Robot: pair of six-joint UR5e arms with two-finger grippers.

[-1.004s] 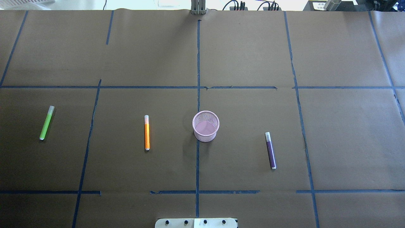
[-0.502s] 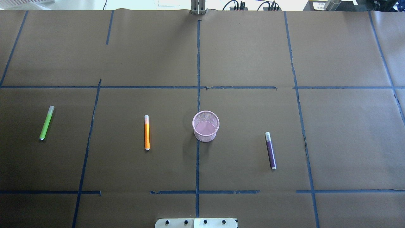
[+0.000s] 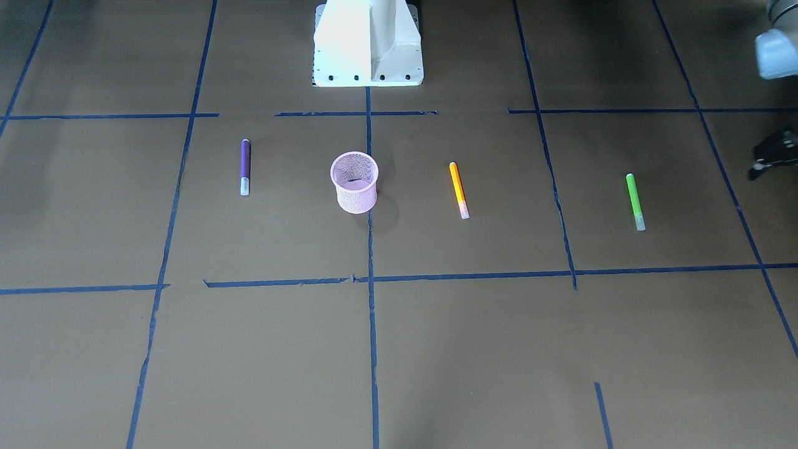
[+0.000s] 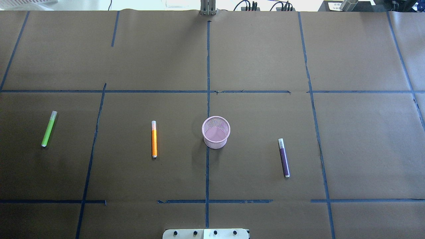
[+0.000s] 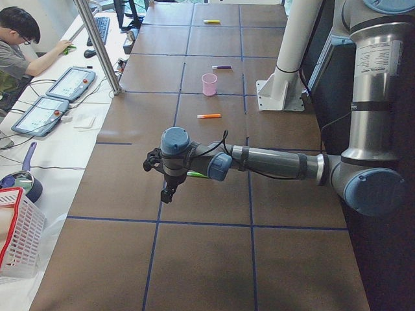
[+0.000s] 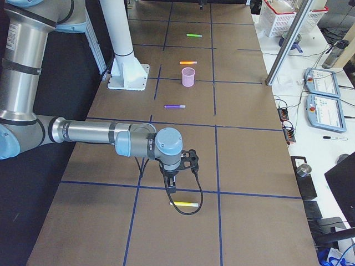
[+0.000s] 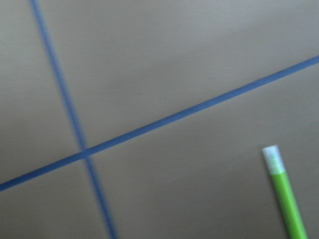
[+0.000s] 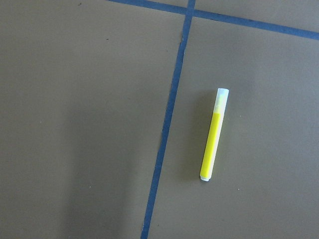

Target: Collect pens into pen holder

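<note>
A small round pink wire-mesh pen holder [image 4: 215, 132] stands upright mid-table. Four slim pale-capped marker pens lie flat outside it: orange pen [image 4: 154, 139] near its left, bright green pen [image 4: 48, 128] nearer the left edge, purple pen [image 4: 284, 157] rightward, yellow pen [image 6: 184, 204] farthest toward the right end.

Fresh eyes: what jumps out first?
On the table a pink pen holder stands upright, centred, no pen in it. The orange pen and green pen lie flat on the robot's left of it, the purple pen on its right. A yellow pen lies alone near the right end.
</note>
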